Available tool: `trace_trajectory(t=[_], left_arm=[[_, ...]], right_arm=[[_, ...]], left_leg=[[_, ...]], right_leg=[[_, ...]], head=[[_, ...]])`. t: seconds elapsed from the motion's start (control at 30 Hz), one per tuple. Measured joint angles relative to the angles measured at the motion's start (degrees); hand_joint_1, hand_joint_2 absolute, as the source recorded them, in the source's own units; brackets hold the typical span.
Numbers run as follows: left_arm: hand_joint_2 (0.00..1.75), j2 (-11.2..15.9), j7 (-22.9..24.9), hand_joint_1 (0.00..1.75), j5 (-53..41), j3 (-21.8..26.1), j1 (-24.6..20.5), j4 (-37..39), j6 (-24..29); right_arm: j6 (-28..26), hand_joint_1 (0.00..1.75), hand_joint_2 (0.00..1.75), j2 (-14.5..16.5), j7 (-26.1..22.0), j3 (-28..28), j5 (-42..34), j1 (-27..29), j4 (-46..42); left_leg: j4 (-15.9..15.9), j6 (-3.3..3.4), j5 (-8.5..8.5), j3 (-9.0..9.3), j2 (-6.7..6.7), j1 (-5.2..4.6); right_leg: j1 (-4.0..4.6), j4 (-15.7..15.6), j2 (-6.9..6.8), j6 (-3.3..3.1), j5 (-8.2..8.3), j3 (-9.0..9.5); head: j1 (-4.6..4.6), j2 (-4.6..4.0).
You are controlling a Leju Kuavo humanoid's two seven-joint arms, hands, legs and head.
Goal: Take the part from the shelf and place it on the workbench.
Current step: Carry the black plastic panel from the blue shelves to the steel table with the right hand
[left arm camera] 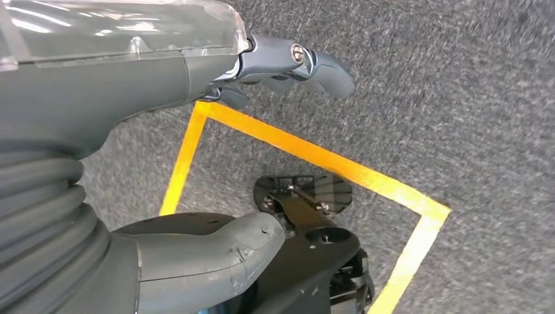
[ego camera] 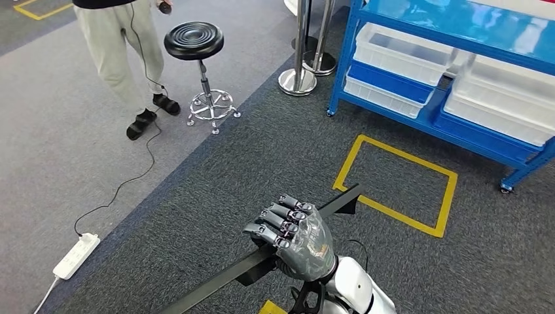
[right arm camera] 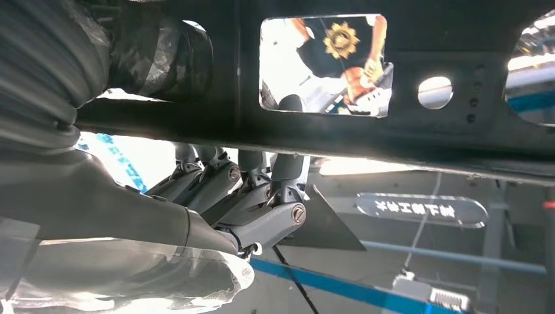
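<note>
The part is a long black metal bar [ego camera: 341,199] with a bracket on its underside, held slanted above the dark carpet in the head view. My right hand [ego camera: 293,235] grips it near the middle, fingers curled over the top. In the right wrist view the fingers [right arm camera: 252,196] wrap around the bar [right arm camera: 406,134], which has a rectangular cutout and round holes. My left hand [left arm camera: 131,85] hangs over the floor, fingers apart, holding nothing.
A blue shelf [ego camera: 419,121] with white bins stands at the back right. A yellow taped square [ego camera: 393,190] marks the carpet before it. A person [ego camera: 124,46], a black stool [ego camera: 196,42], chrome posts [ego camera: 298,78] and a power strip [ego camera: 75,256] stand at the left and back.
</note>
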Motion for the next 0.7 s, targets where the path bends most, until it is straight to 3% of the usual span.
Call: trace_trajectory(t=[0.03, 0.13, 0.17, 0.23, 0.3, 0.37, 0.4, 0.47, 0.5, 0.57, 0.6, 0.67, 0.7], left_arm=[[1.75, 0.0, -0.1, 0.00, -0.1, 0.0, 0.0, 0.0, -0.1], [1.75, 0.0, -0.2, 0.00, -0.4, 0.0, 0.2, 0.0, -0.2], [1.75, 0.1, -0.2, 0.00, -0.4, 0.0, 0.3, 0.0, -0.2], [1.75, 0.1, -0.4, 0.00, -0.2, 0.1, 0.2, 0.0, -0.2], [1.75, 0.1, -0.6, 0.00, 0.0, 0.3, -0.1, 0.0, -0.1], [1.75, 0.1, -0.6, 0.00, 0.2, 0.5, -0.1, 0.0, -0.2], [1.75, 0.1, -0.7, 0.00, 0.2, 0.6, 0.1, 0.0, -0.2], [1.75, 0.1, -0.8, 0.00, 0.2, 0.9, 0.3, 0.0, -0.2], [1.75, 0.1, -1.0, 0.00, 0.2, 1.1, 0.3, 0.0, -0.2], [1.75, 0.2, -1.2, 0.00, 0.3, 1.4, 0.2, 0.0, -0.2], [1.75, 0.2, -1.3, 0.00, 0.3, 1.5, 0.2, 0.0, -0.2], [1.75, 0.3, -1.4, 0.00, 0.4, 1.8, 0.4, 0.0, -0.2], [1.75, 0.3, -1.5, 0.00, 0.4, 1.9, 0.6, 0.0, -0.2]], right_arm=[[0.0, 1.75, 1.75, 0.0, -0.3, -0.6, 0.3, 0.6, -0.4], [0.0, 1.75, 1.75, 0.0, -1.0, -1.7, 0.6, 1.7, -1.3], [0.0, 1.75, 1.75, 0.0, -1.2, -1.9, 0.6, 1.8, -1.6], [0.0, 1.75, 1.75, 0.1, -1.7, -2.3, 0.4, 2.2, -2.1], [0.0, 1.75, 1.75, 0.2, -2.3, -3.0, 0.2, 3.1, -2.6], [0.0, 1.75, 1.75, 0.2, -3.0, -3.8, 0.0, 4.0, -3.0], [0.0, 1.75, 1.75, 0.2, -3.3, -4.1, 0.0, 4.4, -3.2], [0.0, 1.75, 1.75, 0.3, -3.7, -4.7, 0.0, 4.8, -3.6], [0.0, 1.75, 1.75, 0.3, -3.8, -5.0, 0.1, 4.9, -3.8], [0.0, 1.75, 1.75, 0.4, -3.9, -5.6, 0.4, 4.9, -4.1], [0.0, 1.75, 1.75, 0.4, -3.9, -5.8, 0.5, 5.0, -4.2], [0.0, 1.75, 1.75, 0.4, -3.8, -6.2, 0.7, 5.0, -4.5], [0.0, 1.75, 1.75, 0.4, -3.8, -6.4, 0.8, 5.0, -4.7]], left_leg=[[0.2, -0.28, -0.12, -0.24, -0.56, 0.00], [0.2, -1.22, -0.11, -0.64, -1.62, 0.22], [0.4, -1.48, -0.29, -0.73, -0.96, 0.17], [3.1, -1.87, -1.95, -1.94, 2.14, 0.00], [9.8, -2.37, -5.26, -5.30, 4.88, 0.09], [15.6, -2.71, -7.13, -8.30, 5.75, 0.38], [15.7, -2.74, -6.53, -8.37, 5.93, 0.46], [9.6, -2.43, -2.86, -5.17, 6.99, 0.42], [5.5, -2.13, -1.34, -3.09, 8.32, 0.16], [0.6, -1.35, 0.03, -0.64, 10.09, -0.42], [0.1, -1.06, -0.15, -0.56, 10.09, -0.66], [-0.3, -0.49, 0.12, -0.43, 8.65, -0.55], [-0.7, -0.17, 0.31, -0.19, 7.97, -0.37]], right_leg=[[0.02, -1.2, 0.67, -0.10, 0.19, 0.50], [0.09, -1.7, -0.47, -0.81, 0.23, 0.77], [-0.01, -2.0, -0.99, -1.10, 0.36, 0.97], [-0.18, -2.4, -2.12, -1.58, 0.45, 1.31], [-0.06, -2.5, -3.65, -1.86, 0.23, 1.47], [0.02, -2.4, -5.33, -1.92, -0.03, 1.57], [0.03, -2.4, -6.08, -1.87, -0.16, 1.67], [0.06, -2.4, -7.40, -1.67, -0.48, 2.09], [0.17, -2.4, -8.01, -1.46, -0.69, 2.34], [0.43, -2.4, -9.07, -0.91, -1.03, 2.68], [0.54, -2.5, -9.61, -0.64, -1.13, 2.79], [0.60, -2.7, -10.39, -0.04, -1.39, 3.23], [0.53, -2.2, -9.50, 0.25, -1.90, 3.30]], head=[[-0.01, 0.00], [-0.01, 0.00], [-0.02, 0.00], [-0.08, 0.00], [-0.11, 0.00], [-0.11, 0.00], [-0.11, 0.00], [-0.12, 0.00], [-0.12, 0.00], [-0.11, 0.00], [-0.11, 0.00], [-0.10, 0.00], [-0.09, 0.00]])
